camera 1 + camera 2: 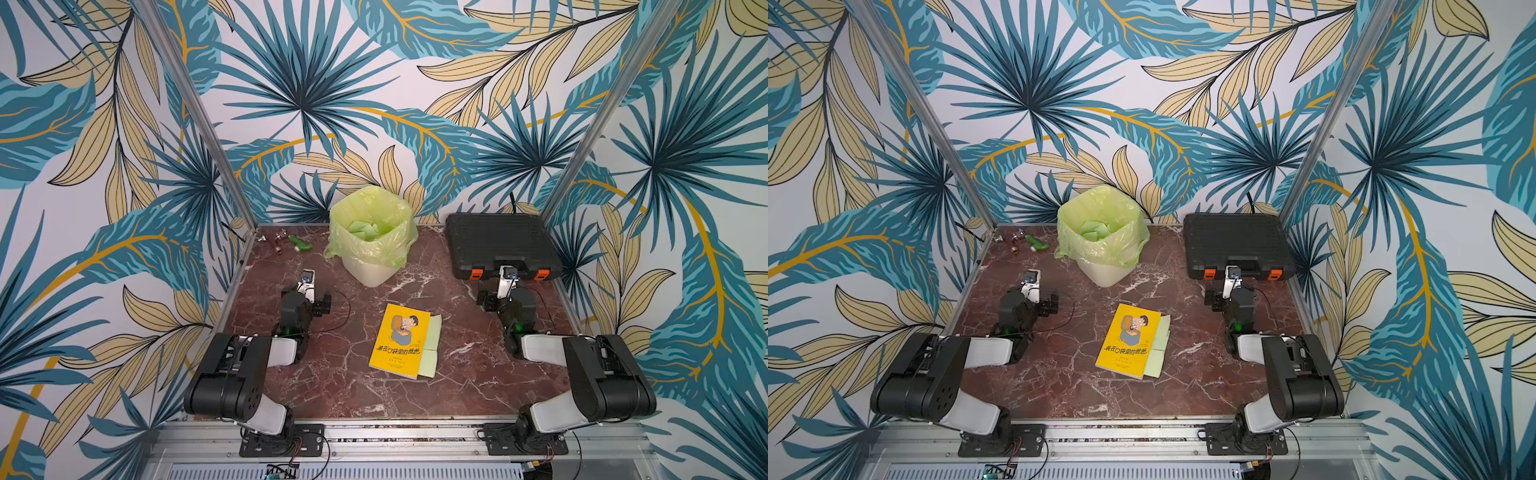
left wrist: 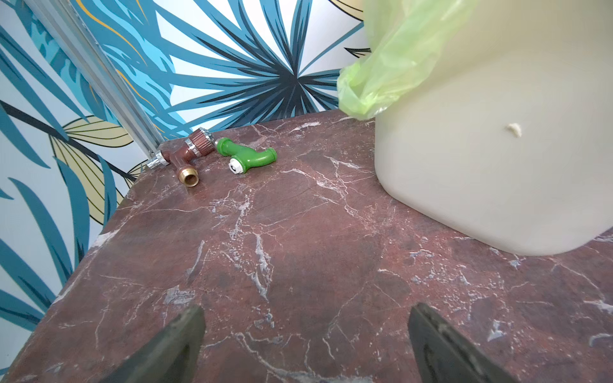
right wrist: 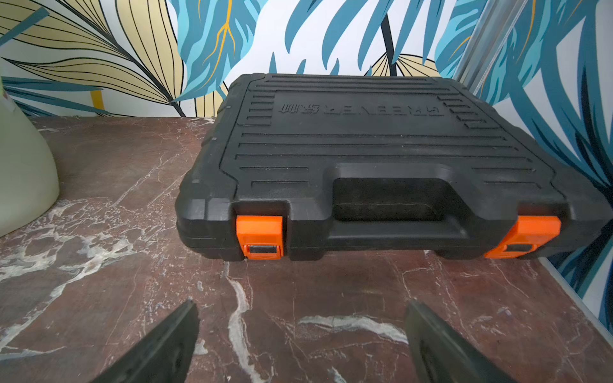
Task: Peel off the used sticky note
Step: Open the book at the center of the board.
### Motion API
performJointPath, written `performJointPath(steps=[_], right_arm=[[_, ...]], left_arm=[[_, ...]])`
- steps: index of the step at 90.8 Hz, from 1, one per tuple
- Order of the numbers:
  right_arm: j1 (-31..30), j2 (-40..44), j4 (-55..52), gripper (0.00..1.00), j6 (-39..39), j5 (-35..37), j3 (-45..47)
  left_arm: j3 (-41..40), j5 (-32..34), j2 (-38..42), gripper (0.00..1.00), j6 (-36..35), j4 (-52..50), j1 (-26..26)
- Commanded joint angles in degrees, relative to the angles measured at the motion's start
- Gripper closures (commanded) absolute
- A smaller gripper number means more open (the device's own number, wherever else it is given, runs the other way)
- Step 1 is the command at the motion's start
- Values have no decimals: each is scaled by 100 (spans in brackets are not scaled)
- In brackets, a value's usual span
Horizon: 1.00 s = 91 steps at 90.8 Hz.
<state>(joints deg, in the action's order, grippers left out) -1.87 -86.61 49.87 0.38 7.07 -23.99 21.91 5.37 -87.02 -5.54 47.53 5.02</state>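
The yellow book (image 1: pixel 399 340) reads "装在口袋里的爸爸"; the black tool case (image 3: pixel 365 142) is embossed "GREENER", seen upside-down.

in both top views the book (image 1: pixel 400 340) lies at the centre of the table (image 1: pixel 332 390), with sticky notes (image 1: pixel 433 332) jutting from its right edge. above it in the frame stands the bin (image 1: pixel 368 270), papers (image 1: pixel 365 230) inside; the case (image 1: pixel 498 243) lies at the table's upper right, two pipe fittings (image 1: pixel 300 243) at its upper left.
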Motion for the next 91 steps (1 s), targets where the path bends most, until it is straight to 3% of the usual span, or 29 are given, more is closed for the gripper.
performJointPath(steps=[1, 45, 52, 65, 84, 91], right_arm=[[-24, -33, 71, 1, -39, 61, 114], [-24, 13, 77, 1, -38, 124, 106], [-24, 379, -522, 1, -20, 117, -60], [-92, 1069, -2084, 0, -20, -269, -524], [-266, 1323, -5175, 0, 1557, -1003, -1878], [-422, 1265, -5769, 1, 1960, -1479, -2195]], left_arm=[[120, 35, 6, 0, 36, -10, -44], [160, -254, 12, 0, 162, -76, -229], [223, -302, 276, 0, 119, -327, -206], [595, 123, 1080, 0, 162, -1697, 1], [1164, 428, 2045, 0, 719, -3256, 490], [1461, 245, 2178, 0, 1013, -3886, 681]])
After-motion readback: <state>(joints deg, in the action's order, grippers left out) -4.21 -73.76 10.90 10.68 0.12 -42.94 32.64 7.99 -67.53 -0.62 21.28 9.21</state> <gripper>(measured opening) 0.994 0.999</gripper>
